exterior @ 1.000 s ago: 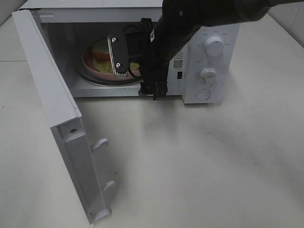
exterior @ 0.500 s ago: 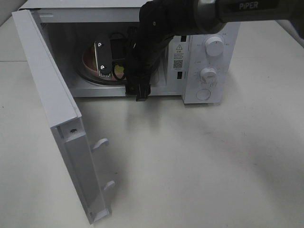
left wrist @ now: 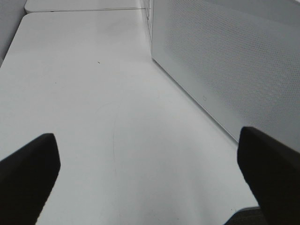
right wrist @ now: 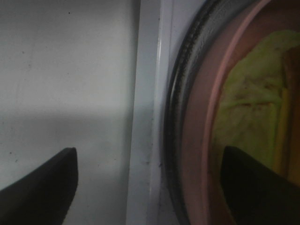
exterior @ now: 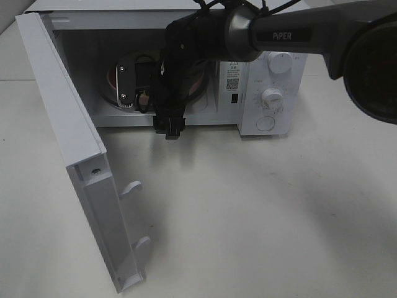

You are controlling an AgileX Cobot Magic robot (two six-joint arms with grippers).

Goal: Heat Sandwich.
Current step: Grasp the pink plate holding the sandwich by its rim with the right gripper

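Observation:
The sandwich [right wrist: 251,112] lies on a round pink plate [right wrist: 199,154] inside the open microwave [exterior: 273,37]; in the right wrist view only its yellowish layer and a tan edge show. From the high view my right arm hides the sandwich, and just a sliver of the plate [exterior: 114,77] shows. My right gripper [exterior: 136,92] is inside the cavity and open. It [right wrist: 147,187] straddles the plate's rim, one finger over the plate, the other outside the glass turntable [right wrist: 172,117]. My left gripper [left wrist: 150,187] is open over bare table.
The microwave door [exterior: 62,124] stands swung out to the left, reaching the table's near edge. Two dials [exterior: 280,62] sit on the panel at the right. In the left wrist view a perforated microwave wall [left wrist: 225,61] stands beside the left gripper.
My right arm has swung left and reached deeper into the cavity, and now covers the sandwich in the high view. The left gripper shows no change.

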